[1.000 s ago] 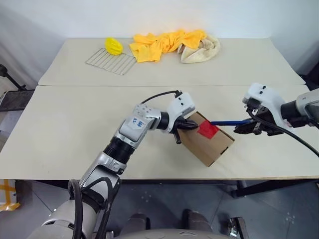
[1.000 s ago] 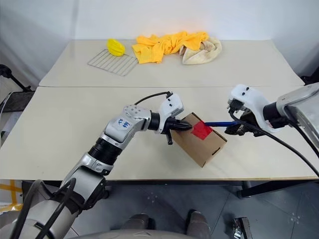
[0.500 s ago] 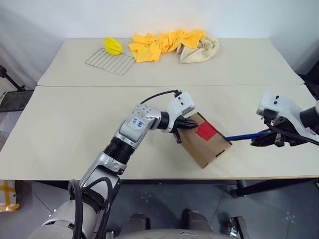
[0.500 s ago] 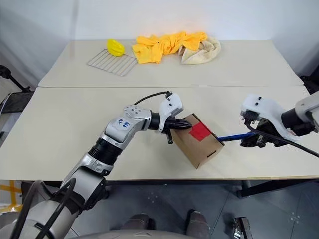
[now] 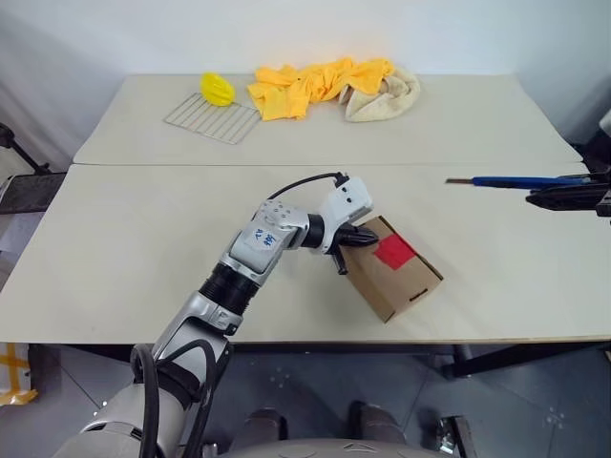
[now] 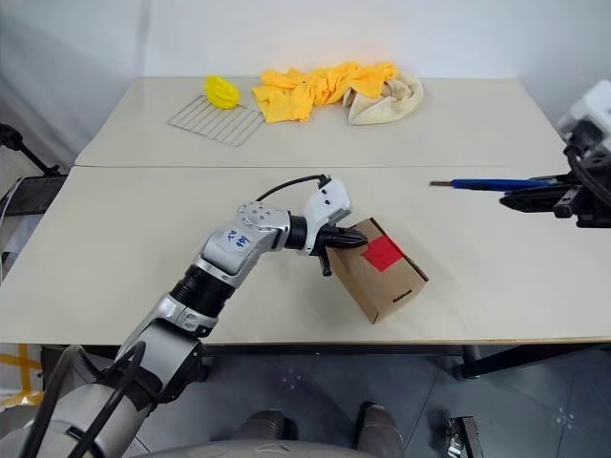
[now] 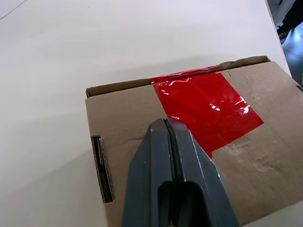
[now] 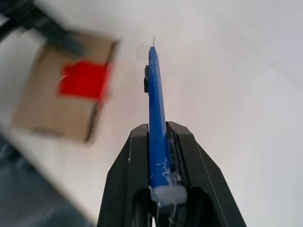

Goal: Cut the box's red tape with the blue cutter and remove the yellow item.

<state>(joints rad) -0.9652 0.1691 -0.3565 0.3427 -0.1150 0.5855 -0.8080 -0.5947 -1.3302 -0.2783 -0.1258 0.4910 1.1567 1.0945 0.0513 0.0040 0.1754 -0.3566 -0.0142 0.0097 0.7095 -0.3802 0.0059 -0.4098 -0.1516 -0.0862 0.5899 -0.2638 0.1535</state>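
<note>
A: Where does the box (image 5: 393, 268) lie?

B: On the near worktop (image 5: 124, 239), close to its front edge and turned at an angle to it. The red tape (image 5: 394, 251) sits on the upward face, running from the middle of that face to one edge. A narrow slot shows in the same face in the left wrist view.

A: What does the left gripper (image 5: 361, 239) do?

B: Its black fingers (image 7: 171, 156) are pressed together, nothing between them, with the tips against the box's top face beside the near end of the tape. No gap shows between tip and cardboard in the left wrist view.

A: And the right gripper (image 6: 523, 199)?

B: It is at the right edge of the head views, raised above the worktop and well apart from the box. Its fingers (image 8: 128, 175) are clamped on the blue cutter (image 6: 487, 184), which lies about level and points toward the robot's left, its darker tip free in the air. In the right wrist view the cutter runs straight out between the two fingers, with a whitish lump at its gripped end.

A: Is the box open?

B: The tape's free end looks ragged, but whether the seam is cut through cannot be told. The flaps lie flat.

A: What else is on view?

B: On the far worktop (image 5: 458, 114): a wire rack (image 5: 212, 117) with a small yellow item (image 5: 218, 88) on its far corner, a crumpled yellow cloth (image 5: 315, 84), and a cream cloth (image 5: 387, 95) touching it.
</note>
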